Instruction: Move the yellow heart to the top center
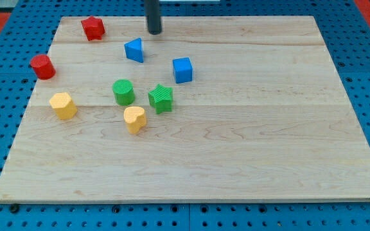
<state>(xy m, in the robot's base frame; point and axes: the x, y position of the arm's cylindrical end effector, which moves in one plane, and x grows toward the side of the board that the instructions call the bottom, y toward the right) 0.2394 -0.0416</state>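
Note:
The yellow heart (pixel 134 119) lies left of the board's middle, just below the green cylinder (pixel 123 92) and the green star (pixel 161 98). My tip (pixel 154 31) stands near the board's top edge, left of centre. It is far above the yellow heart and touches no block. The nearest block to it is the blue triangle (pixel 134 49), a little below and to its left.
A blue cube (pixel 182 69) sits right of the blue triangle. A red star (pixel 92 27) is at the top left, a red cylinder (pixel 42 66) near the left edge, and a yellow hexagon (pixel 63 105) below it. The wooden board (pixel 268 128) lies on a blue pegboard.

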